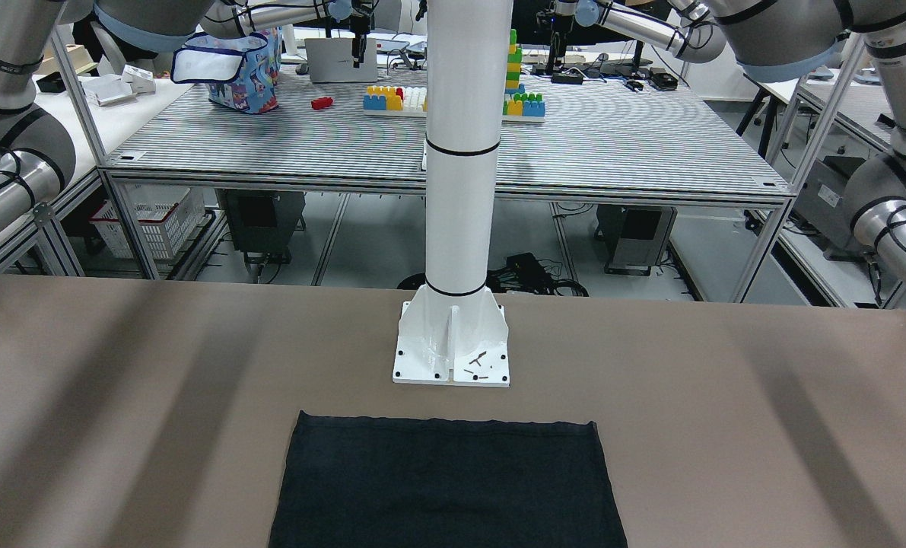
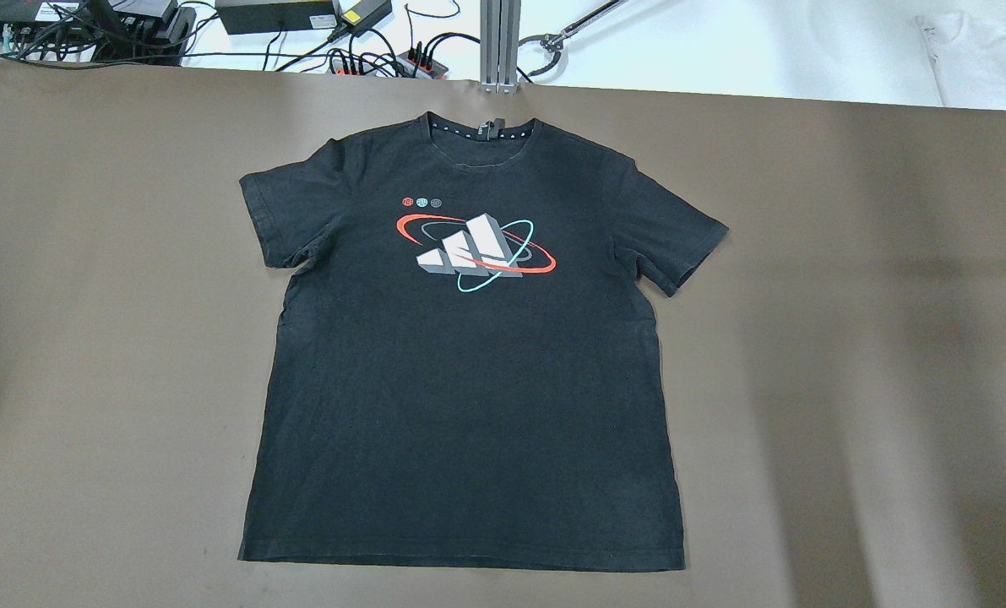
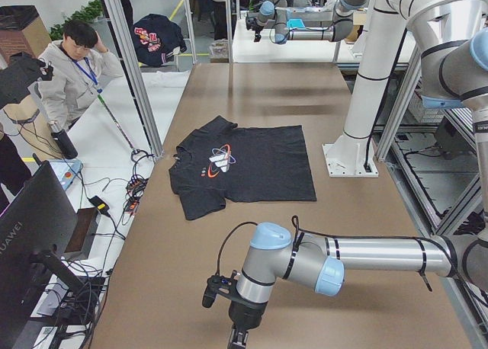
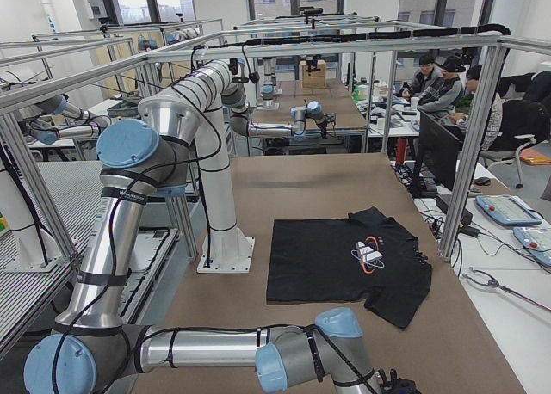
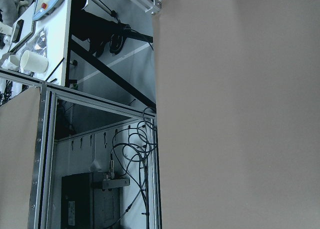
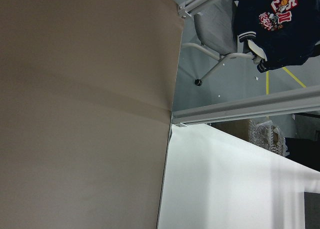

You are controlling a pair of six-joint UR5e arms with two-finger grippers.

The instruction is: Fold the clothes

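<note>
A black T-shirt (image 2: 469, 380) with a red, grey and teal chest print lies flat and face up on the brown table (image 2: 849, 380), collar at the far edge, both sleeves spread. It also shows in the front view (image 1: 445, 487), the left view (image 3: 244, 166) and the right view (image 4: 344, 261). My left gripper (image 3: 236, 335) hangs over the table's left end, far from the shirt. My right gripper (image 4: 398, 384) is at the right end, also far. Both show only in the side views, so I cannot tell whether they are open or shut. The wrist views show only table edge and what lies beyond it.
The white robot pedestal (image 1: 453, 342) stands at the table's near edge, just behind the shirt's hem. Cables and power bricks (image 2: 283, 17) and a white garment (image 2: 984, 51) lie beyond the far edge. Operators sit at the left end (image 3: 72, 67) and the right end (image 4: 439, 84).
</note>
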